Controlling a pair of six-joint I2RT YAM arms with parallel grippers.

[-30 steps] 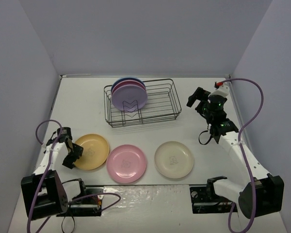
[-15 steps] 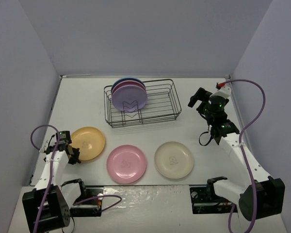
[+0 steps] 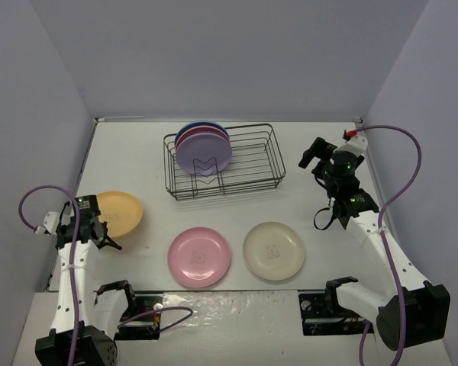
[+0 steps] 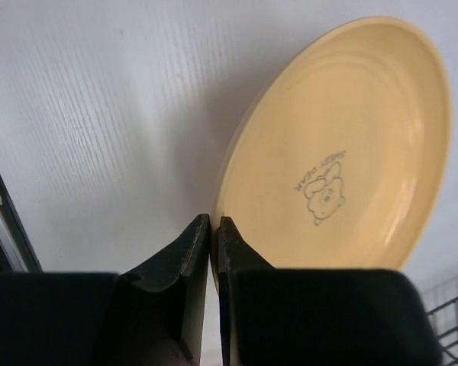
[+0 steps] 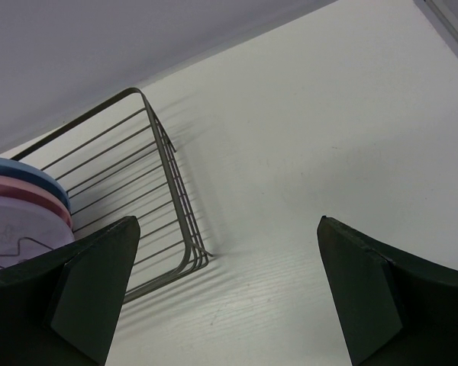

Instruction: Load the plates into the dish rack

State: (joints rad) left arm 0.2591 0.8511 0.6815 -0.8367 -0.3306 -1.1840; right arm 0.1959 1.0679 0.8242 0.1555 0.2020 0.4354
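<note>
My left gripper is shut on the near rim of the yellow-orange plate, which tilts up off the table at the far left. A pink plate and a cream plate lie flat near the front. The black wire dish rack holds three upright plates at its left end: purple in front, pink behind it, then blue. My right gripper hangs open to the right of the rack, with nothing between its fingers.
Lilac walls enclose the white table on the left, back and right. A purple cable loops out by the left wall, close to my left arm. Both arm bases and their mounts sit along the front edge.
My left gripper has shut on the yellow-orange plate's rim and drawn it left, tilting it up off the table. My right arm has hardly moved.
</note>
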